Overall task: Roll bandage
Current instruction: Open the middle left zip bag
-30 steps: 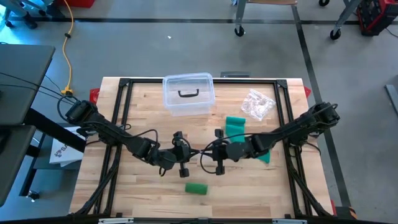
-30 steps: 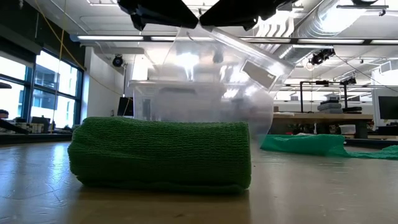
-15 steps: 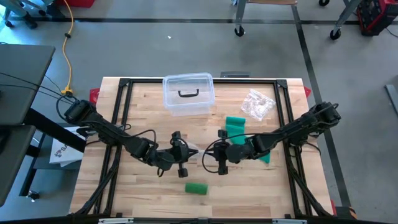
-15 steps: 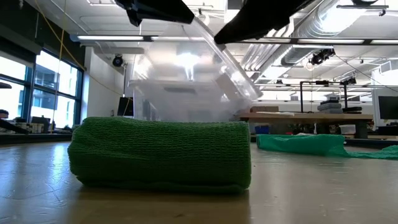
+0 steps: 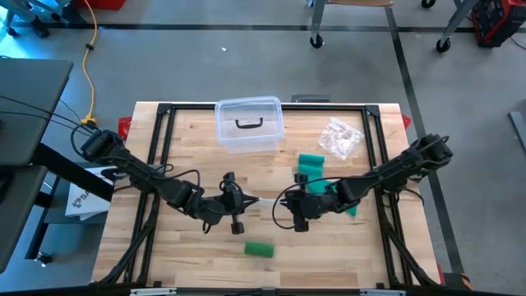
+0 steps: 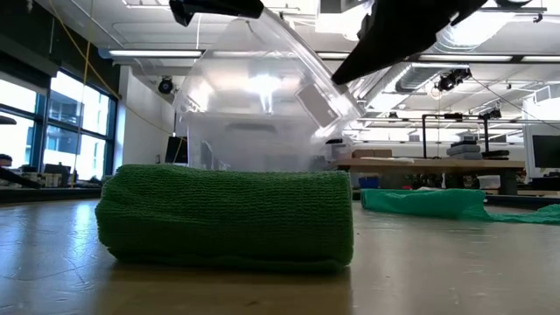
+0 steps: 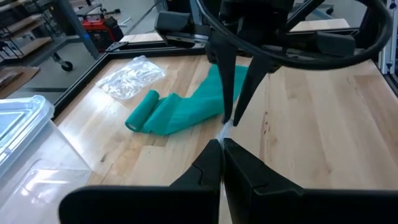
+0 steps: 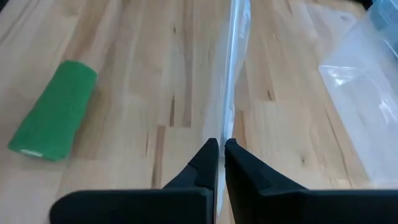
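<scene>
A clear plastic bag [image 6: 262, 96] hangs in the air between my two grippers, above the middle of the table. My left gripper [image 5: 249, 202] and my right gripper [image 5: 278, 205] face each other, both shut on the bag's upper edge. A rolled green bandage [image 5: 259, 249] lies on its side on the wood near the front edge, below and in front of the bag [image 6: 227, 214]. A teal bandage [image 5: 312, 168], partly unrolled, lies flat on the table to the right of the middle; its rolled end [image 7: 140, 115] is at the far side. My left gripper pinches the bag's upper edge [image 7: 224, 132] between its two fingers, coming slanting down from the table's left. The bag hangs below, clear of the table. My right gripper pinches the same edge [image 8: 226, 134] between its two fingers, slanting down from the table's right. The plastic runs on from the fingertips as a thin strip [image 8: 236, 56] toward my left gripper.
A clear lidded box [image 5: 249, 123] stands at the far middle of the table. A crumpled clear wrapper [image 5: 339, 137] lies at the far right. Black frame rails [image 5: 164, 148] run along the table's sides. Bare wood lies at the near left.
My grippers have drawn apart, the left toward the table's left edge and the right toward the right edge. My right gripper has tipped more steeply downward. The bag's top has spread wider between them and stays clear of the table.
</scene>
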Action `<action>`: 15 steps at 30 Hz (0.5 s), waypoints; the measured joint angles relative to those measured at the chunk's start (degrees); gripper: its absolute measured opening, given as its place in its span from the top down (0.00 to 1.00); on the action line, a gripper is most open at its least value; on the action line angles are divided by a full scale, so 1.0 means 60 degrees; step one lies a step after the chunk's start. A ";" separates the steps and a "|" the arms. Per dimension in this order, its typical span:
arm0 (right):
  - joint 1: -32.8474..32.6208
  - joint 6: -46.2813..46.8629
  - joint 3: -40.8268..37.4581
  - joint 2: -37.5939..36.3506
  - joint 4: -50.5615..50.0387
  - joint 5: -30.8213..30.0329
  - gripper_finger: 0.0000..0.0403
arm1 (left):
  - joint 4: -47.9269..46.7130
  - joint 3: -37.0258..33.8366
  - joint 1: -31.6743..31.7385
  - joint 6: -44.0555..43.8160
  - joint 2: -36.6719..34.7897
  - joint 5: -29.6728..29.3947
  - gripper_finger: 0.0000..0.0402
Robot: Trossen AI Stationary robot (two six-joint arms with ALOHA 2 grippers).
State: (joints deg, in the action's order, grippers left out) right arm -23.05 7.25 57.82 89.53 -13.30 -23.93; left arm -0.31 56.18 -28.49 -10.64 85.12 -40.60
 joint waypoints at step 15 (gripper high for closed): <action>0.0000 0.0326 -0.0004 -0.0498 -0.0954 0.0067 0.97 | 0.0014 0.0004 -0.0015 -0.0042 0.0000 -0.0005 1.00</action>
State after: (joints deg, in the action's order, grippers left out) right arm -23.05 9.21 57.80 86.54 -19.02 -23.53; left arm -0.22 56.21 -28.58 -10.90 85.12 -40.63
